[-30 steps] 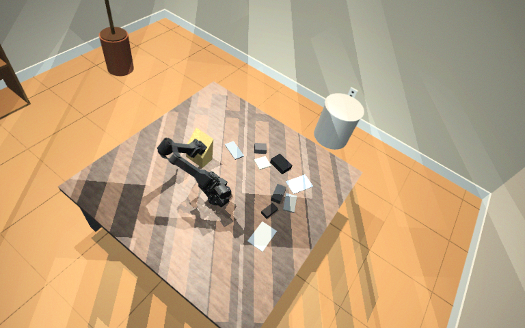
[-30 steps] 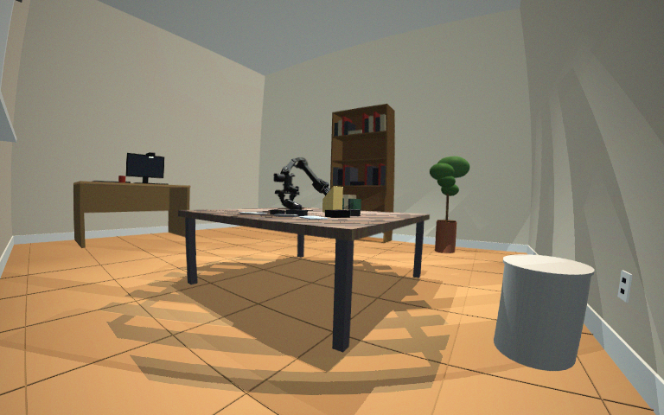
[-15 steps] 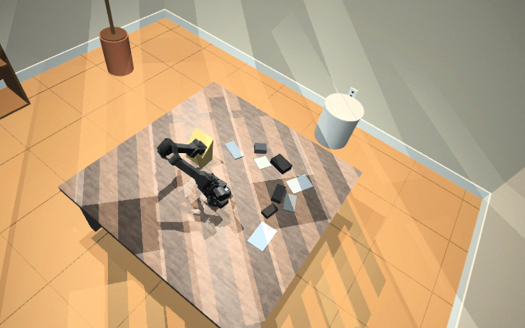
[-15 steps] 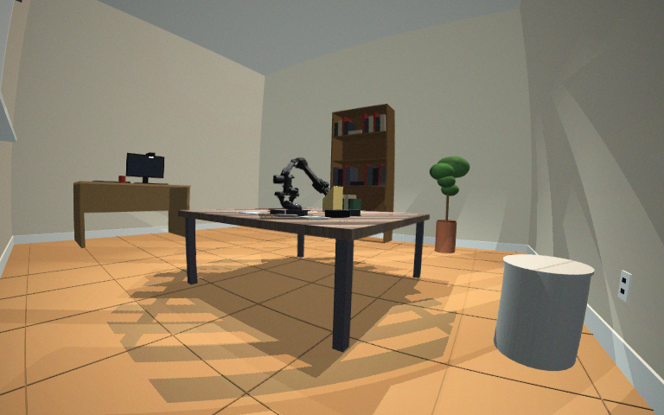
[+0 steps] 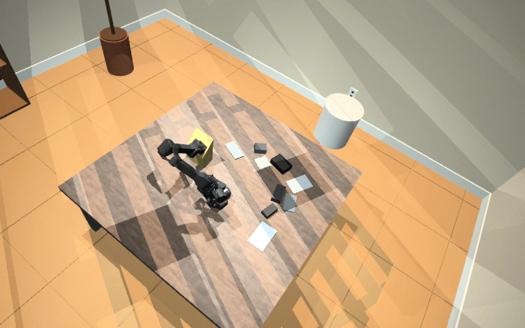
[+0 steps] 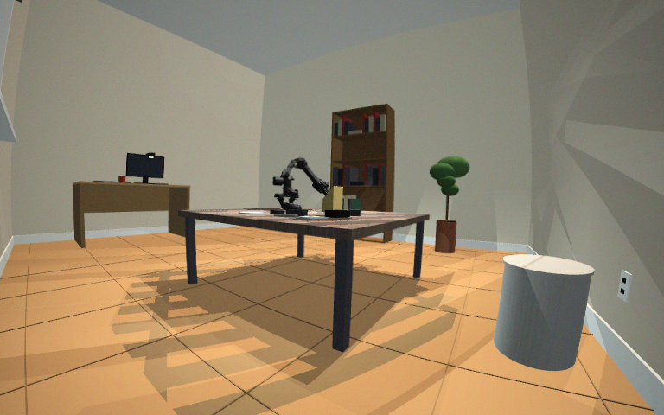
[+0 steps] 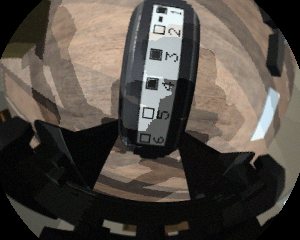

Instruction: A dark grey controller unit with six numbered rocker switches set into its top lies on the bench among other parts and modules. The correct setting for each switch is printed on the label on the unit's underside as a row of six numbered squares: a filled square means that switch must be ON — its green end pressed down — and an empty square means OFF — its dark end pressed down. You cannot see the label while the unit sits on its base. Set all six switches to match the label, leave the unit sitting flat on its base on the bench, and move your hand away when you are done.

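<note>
The dark controller unit (image 7: 187, 75) is between the two fingers of my gripper (image 7: 150, 128) (image 5: 217, 201) (image 6: 294, 204) in the wrist view. The fingers meet its sides near the number 6 end, and the gripper is shut on it. Its underside label (image 7: 160, 95) faces the wrist camera. Squares 1, 3 and 4 are filled; squares 2, 5 and 6 are empty. A small dark mark sits between 1 and 2. The rocker switches are hidden on the far side. In the top and exterior views the unit is too small to tell apart from my hand, low over the bench (image 5: 106, 174).
A tall yellow block (image 5: 207, 153) (image 6: 336, 197) stands beside the arm. Several dark modules, among them a black one (image 5: 281, 163) and a long one (image 5: 278, 193), lie to the right in the top view. Flat pale cards (image 5: 234, 149) (image 5: 262, 236) lie around them.
</note>
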